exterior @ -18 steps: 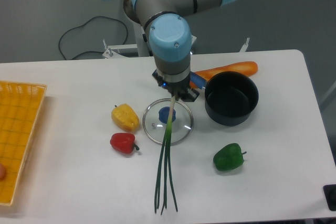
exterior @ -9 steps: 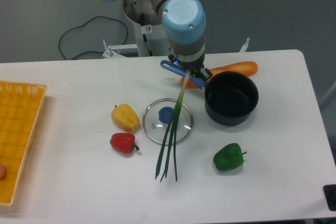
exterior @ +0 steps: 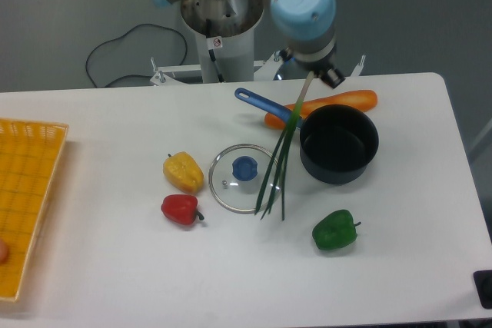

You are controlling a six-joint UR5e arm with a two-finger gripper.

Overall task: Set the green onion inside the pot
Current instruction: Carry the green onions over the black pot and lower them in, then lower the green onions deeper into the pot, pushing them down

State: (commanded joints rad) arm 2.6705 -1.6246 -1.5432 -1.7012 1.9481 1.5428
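The green onion (exterior: pixel 281 159) hangs in the air from my gripper (exterior: pixel 314 73), which is shut on its pale root end. Its dark green leaves trail down and left, ending over the right rim of the glass lid. The gripper sits above the table's back edge, just behind and left of the pot (exterior: pixel 339 144), a dark round saucepan whose blue handle (exterior: pixel 263 103) points back left. The stalk crosses in front of the pot's blue handle. The pot looks empty inside.
A glass lid with a blue knob (exterior: pixel 245 177) lies left of the pot. A carrot (exterior: pixel 346 101) lies behind the pot. Yellow pepper (exterior: pixel 184 172), red pepper (exterior: pixel 181 209) and green bell pepper (exterior: pixel 335 230) sit in front. A yellow basket (exterior: pixel 27 190) stands far left.
The gripper has risen and moved right and back, from above the lid to beside the pot, carrying the green onion. The leaf tips lifted off the table front.
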